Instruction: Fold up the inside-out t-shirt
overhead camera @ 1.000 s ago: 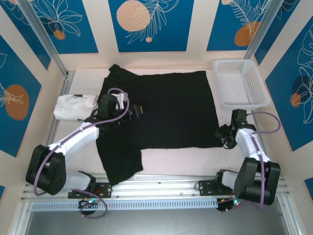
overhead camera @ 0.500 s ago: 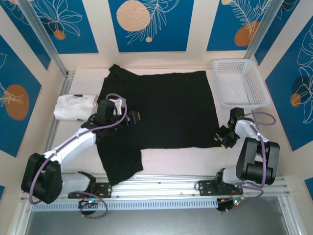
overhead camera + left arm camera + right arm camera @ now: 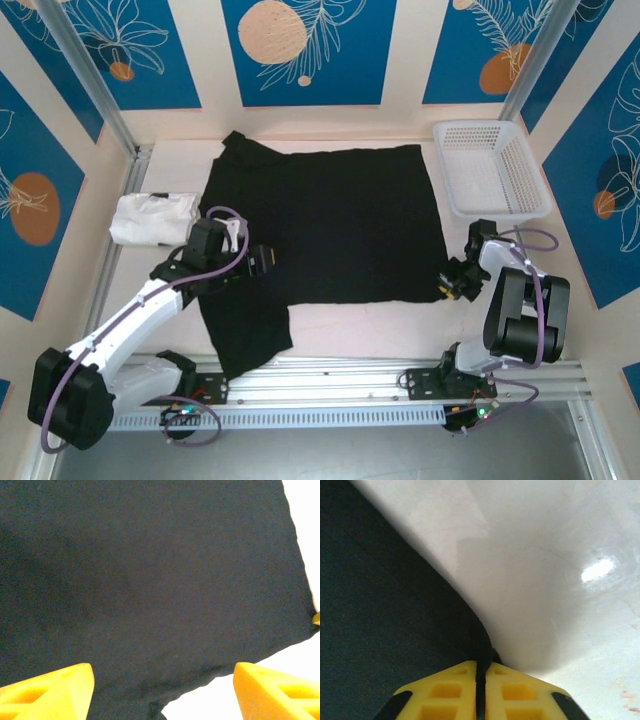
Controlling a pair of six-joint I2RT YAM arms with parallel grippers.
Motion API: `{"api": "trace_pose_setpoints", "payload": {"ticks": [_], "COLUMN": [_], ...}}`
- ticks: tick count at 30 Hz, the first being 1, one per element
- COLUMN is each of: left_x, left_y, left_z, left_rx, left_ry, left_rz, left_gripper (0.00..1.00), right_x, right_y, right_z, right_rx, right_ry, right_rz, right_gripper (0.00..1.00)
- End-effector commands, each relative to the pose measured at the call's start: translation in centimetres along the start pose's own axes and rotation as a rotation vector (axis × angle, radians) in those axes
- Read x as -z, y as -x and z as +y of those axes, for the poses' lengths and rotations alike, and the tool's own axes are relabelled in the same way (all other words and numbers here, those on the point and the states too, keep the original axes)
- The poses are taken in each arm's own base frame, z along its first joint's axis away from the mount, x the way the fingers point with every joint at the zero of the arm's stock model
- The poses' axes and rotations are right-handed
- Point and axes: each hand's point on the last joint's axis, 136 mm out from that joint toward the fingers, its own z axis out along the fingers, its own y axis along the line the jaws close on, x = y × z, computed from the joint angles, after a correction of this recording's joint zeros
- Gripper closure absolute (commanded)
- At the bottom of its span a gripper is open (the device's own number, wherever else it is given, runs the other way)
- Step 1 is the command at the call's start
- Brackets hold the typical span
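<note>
The inside-out t-shirt (image 3: pixel 340 215) lies spread flat on the table, plain black cloth up, with one part hanging toward the near left (image 3: pixel 245 335). My right gripper (image 3: pixel 447 283) sits at the shirt's near right corner. In the right wrist view its yellow fingers (image 3: pixel 450 690) are shut on the shirt's black edge (image 3: pixel 485 652). My left gripper (image 3: pixel 262 262) hovers over the shirt's left part. In the left wrist view its yellow fingertips (image 3: pixel 55 687) stand wide apart above the black cloth (image 3: pixel 150 580), open, holding nothing.
A white folded garment (image 3: pixel 150 217) lies left of the shirt. A white plastic basket (image 3: pixel 490 170) stands at the back right. Bare white table (image 3: pixel 370 325) runs along the shirt's near edge. Metal frame posts rise at both back corners.
My right gripper moved in onto the shirt's near right corner and closed on it. My left arm drew back toward the near left, its gripper staying open.
</note>
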Motion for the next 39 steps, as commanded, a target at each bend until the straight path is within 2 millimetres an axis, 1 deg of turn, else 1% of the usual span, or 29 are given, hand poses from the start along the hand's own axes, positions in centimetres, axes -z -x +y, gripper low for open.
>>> {"api": "trace_pose_setpoints", "payload": {"ticks": [1,5,9,11,16,20,23,26,28,30,34,39], "left_x": [0.8,2.1,2.6,3.0,5.3,7.3,8.3,8.5,8.3,7.6,6.2,5.4], "left_y": [-4.0,-7.2,-9.4,-10.8,-14.3,-16.4,-18.0,-19.6,-20.2,-20.5,-21.3,-21.6], "left_z": [3.1,5.5,6.4,7.0,8.8,9.8,10.2,10.2,10.2,10.0,9.5,9.7], "left_rx": [0.01,0.068,0.185,0.243,0.39,0.483,0.527,0.559,0.559,0.548,0.546,0.524], "left_ry": [0.148,0.25,0.277,0.314,0.439,0.533,0.584,0.594,0.595,0.581,0.549,0.537], "left_rz": [0.109,0.157,0.163,0.202,0.285,0.334,0.391,0.453,0.482,0.503,0.561,0.561], "left_gripper": [0.27,0.28,0.33,0.36,0.39,0.42,0.43,0.43,0.43,0.45,0.53,0.65], "right_x": [0.4,1.2,1.6,1.9,2.5,2.8,3.3,3.7,3.8,3.8,3.8,4.0], "right_y": [-0.8,-1.1,-1.4,-1.4,-1.4,-1.4,-1.3,-1.2,-1.2,-1.2,-1.3,-1.2], "right_z": [0.8,1.9,2.7,3.2,4.1,4.6,5.0,5.2,5.3,5.4,5.4,5.3], "right_rx": [0.034,0.094,0.13,0.138,0.149,0.141,0.137,0.133,0.13,0.131,0.127,0.127], "right_ry": [0.031,0.059,0.084,0.114,0.186,0.248,0.289,0.318,0.331,0.344,0.351,0.349], "right_rz": [0.012,-0.031,-0.049,-0.058,-0.077,-0.077,-0.084,-0.097,-0.098,-0.095,-0.092,-0.1], "right_gripper": [0.93,0.99,1.0,1.0,1.0,1.0,1.0,1.0,1.0,1.0,1.0,1.0]}}
